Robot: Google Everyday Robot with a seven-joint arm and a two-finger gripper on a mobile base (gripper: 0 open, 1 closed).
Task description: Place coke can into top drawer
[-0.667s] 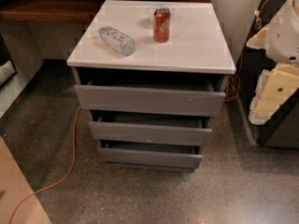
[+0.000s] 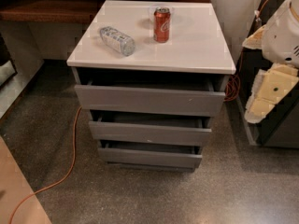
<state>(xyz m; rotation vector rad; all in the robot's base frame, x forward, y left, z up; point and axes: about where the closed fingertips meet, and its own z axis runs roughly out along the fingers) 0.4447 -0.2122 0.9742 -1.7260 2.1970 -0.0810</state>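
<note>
On the floor (image 2: 140, 195) nearest the camera, an orange cable (image 2: 72, 143) trails past the cabinet's left side. Above it the two lower drawers (image 2: 149, 133) and then the top drawer (image 2: 149, 100) step back in turn. The top drawer looks partly pulled out, though the dark gap above its front hides how far.

At the right edge, level with that drawer and well apart from everything on the cabinet, hangs the end effector (image 2: 273, 90); whether it is wide or narrow I cannot tell.

On the white tabletop (image 2: 201, 50) a clear plastic bottle (image 2: 117, 40) lies on its side. Behind it to the right, apart from it, stands the coke can (image 2: 162, 25). Its long axis is vertical, silver top up. I judge it light, thin-walled and smooth, so easily dented and a bit slippery. It is best taken around mid-body from the side.
</note>
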